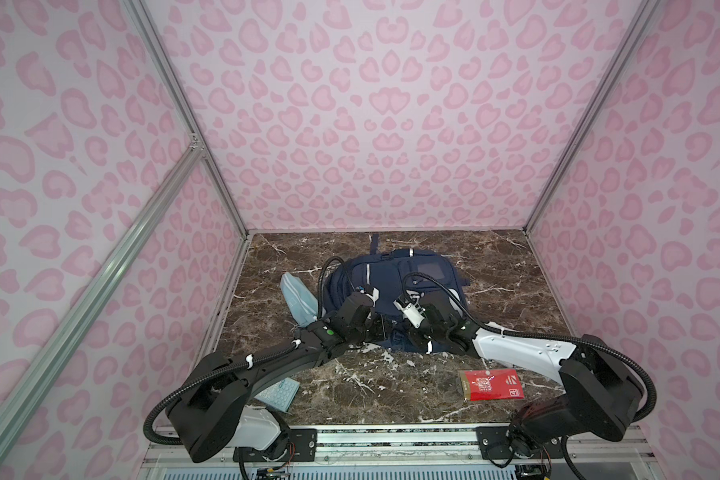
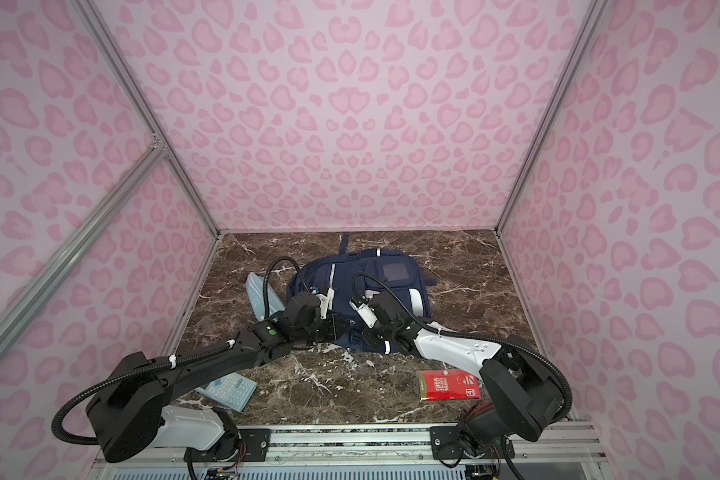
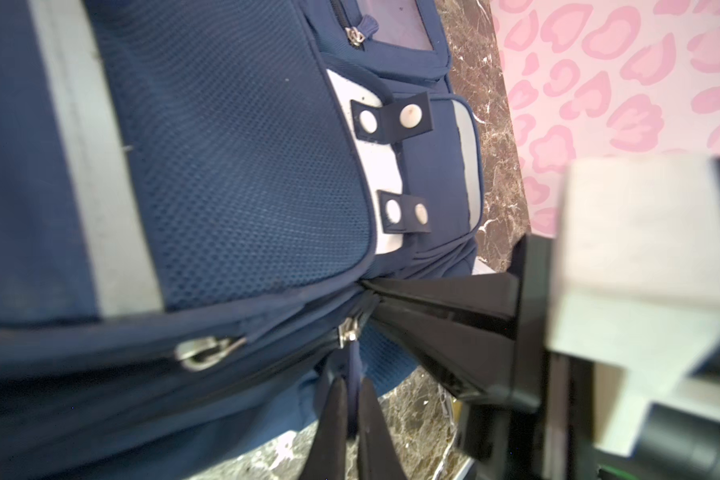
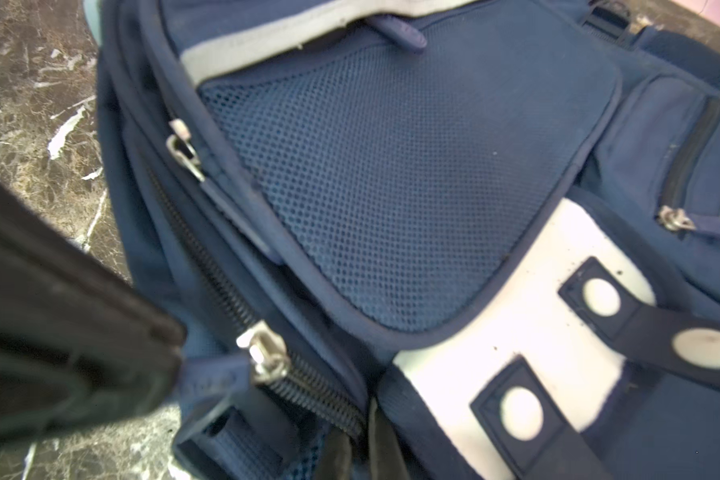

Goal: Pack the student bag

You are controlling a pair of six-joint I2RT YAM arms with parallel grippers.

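Looking down, we see the bag (image 1: 385, 278) lying flat on the middle of the tabletop (image 1: 516, 291). Our left jaws are clenched on its zip pull (image 3: 352, 370); our right jaws pinch the bag just beside.

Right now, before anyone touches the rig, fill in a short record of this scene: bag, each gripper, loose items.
Bag: student bag lying flat on the marble table
Left gripper: shut on the zip pull
Right gripper: shut on bag fabric beside the zip
Outside the bag: light-blue pouch at its left; calculator front left; red packet front right
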